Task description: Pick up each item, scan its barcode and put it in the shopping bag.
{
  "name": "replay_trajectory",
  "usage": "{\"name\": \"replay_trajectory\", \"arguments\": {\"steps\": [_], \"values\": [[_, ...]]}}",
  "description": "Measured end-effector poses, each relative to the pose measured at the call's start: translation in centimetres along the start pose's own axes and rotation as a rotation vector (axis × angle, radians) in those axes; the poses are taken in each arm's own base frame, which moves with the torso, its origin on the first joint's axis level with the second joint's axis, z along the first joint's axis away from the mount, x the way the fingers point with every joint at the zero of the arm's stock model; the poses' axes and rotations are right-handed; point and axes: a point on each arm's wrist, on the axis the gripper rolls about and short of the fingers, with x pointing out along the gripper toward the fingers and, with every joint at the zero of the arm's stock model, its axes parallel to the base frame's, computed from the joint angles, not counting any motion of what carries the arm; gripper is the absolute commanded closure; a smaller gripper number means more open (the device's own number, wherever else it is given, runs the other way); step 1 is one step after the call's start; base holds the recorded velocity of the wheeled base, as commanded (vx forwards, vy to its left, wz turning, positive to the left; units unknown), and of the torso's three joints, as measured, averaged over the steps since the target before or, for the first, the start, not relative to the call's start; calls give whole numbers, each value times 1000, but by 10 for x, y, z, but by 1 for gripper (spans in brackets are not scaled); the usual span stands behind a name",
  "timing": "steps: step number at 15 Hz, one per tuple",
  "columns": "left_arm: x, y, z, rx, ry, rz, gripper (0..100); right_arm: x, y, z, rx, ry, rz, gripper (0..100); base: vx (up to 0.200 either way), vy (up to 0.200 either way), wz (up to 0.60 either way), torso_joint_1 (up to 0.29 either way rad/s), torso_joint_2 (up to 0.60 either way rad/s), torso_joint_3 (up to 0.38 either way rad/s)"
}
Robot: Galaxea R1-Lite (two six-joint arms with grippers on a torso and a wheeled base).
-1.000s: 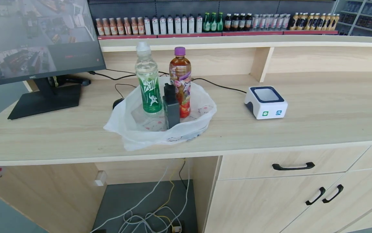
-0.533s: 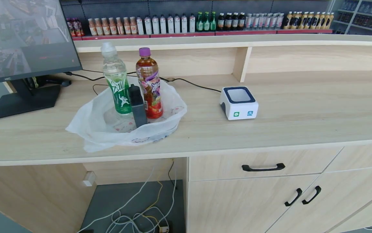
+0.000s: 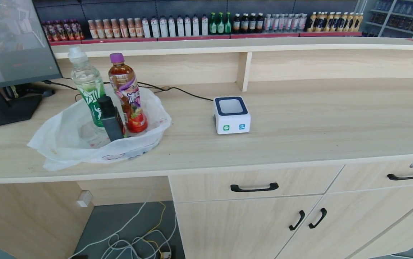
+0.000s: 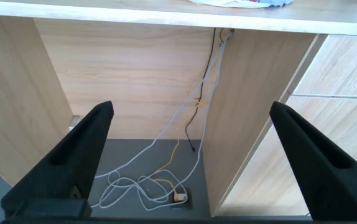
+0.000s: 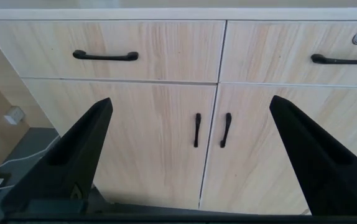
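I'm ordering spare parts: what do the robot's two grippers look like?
The left gripper and right gripper look alike: each has two matte black, plain fingers, thick at the base and tapering to narrow tips.

Left end effector (image 4: 191,107): two matte black fingers (image 4: 66,168), long wedges tapering to narrow tips, smooth flat inner faces.
Right end effector (image 5: 191,101): matching pair of matte black wedge fingers (image 5: 318,168), plain surface.

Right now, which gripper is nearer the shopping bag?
Left. The left gripper sits below the counter, facing the cables almost under the shopping bag. The right gripper faces the drawers and cabinet doors, farther along from the bag.
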Motion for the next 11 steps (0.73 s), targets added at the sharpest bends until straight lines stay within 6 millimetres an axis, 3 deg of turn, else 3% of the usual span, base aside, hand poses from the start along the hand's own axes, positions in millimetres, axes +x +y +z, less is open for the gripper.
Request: {"name": "replay_trajectory", "arguments": {"steps": [11], "values": [[0, 0, 0, 3, 0, 1, 0, 0, 0, 0, -10, 0, 2, 0, 0, 0, 0, 0, 0, 0]]}}
